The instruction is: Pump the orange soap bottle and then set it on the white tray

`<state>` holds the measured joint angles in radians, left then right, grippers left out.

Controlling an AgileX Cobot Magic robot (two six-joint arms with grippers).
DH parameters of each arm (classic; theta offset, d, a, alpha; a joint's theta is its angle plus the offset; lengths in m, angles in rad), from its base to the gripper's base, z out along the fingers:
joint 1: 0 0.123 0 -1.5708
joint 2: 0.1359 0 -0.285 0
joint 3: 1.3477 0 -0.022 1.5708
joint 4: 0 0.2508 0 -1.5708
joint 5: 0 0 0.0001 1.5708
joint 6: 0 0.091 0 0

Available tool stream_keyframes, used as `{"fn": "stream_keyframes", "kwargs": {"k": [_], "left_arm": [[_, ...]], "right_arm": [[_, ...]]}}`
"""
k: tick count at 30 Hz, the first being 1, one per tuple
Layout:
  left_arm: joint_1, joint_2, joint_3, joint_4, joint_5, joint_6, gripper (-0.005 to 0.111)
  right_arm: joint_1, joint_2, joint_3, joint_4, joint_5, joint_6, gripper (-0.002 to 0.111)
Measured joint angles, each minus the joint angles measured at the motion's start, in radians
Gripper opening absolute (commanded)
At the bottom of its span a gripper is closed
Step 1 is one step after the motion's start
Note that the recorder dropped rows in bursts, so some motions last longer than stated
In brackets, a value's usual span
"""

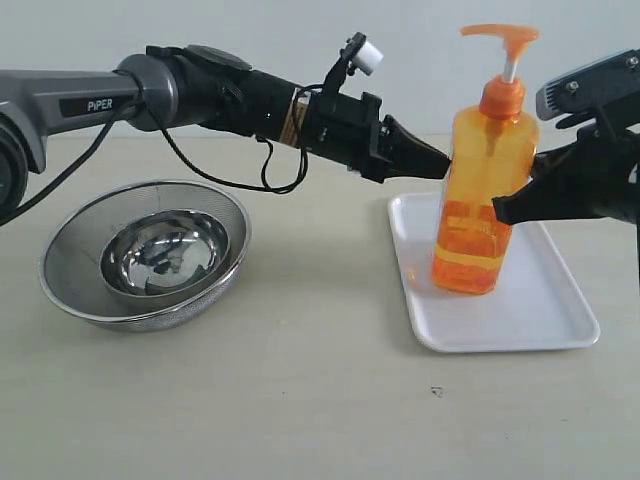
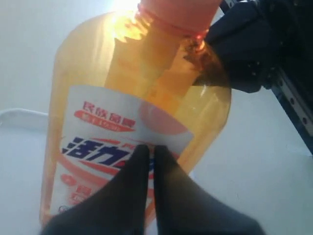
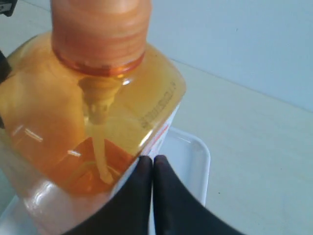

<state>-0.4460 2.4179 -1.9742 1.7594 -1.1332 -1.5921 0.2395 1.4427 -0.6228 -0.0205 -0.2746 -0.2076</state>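
The orange soap bottle is held over the white tray, its pump head raised on the white stem. My left gripper is shut, and its tips press against the bottle's left face, on the label. From the other side my right gripper is shut too, tips against the bottle's right edge. The left wrist view shows the left gripper touching the bottle. In the right wrist view the right gripper meets the bottle above the tray.
A round steel mesh strainer with a smaller shiny bowl inside sits at the left on the beige table. The left arm stretches across above it, a cable hanging beneath.
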Motion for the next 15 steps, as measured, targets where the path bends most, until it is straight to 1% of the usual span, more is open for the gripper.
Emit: {"fn": "stream_keyframes", "kwargs": {"k": [6,15], "left_arm": [[-0.022,0.0,0.0,0.006,-0.006,-0.001,0.005],[-0.022,0.0,0.0,0.008,-0.006,-0.001,0.005]], "right_arm": [[-0.011,0.0,0.0,0.012,0.002,0.0,0.0],[-0.011,0.0,0.0,0.014,0.002,-0.011,0.0]]}}
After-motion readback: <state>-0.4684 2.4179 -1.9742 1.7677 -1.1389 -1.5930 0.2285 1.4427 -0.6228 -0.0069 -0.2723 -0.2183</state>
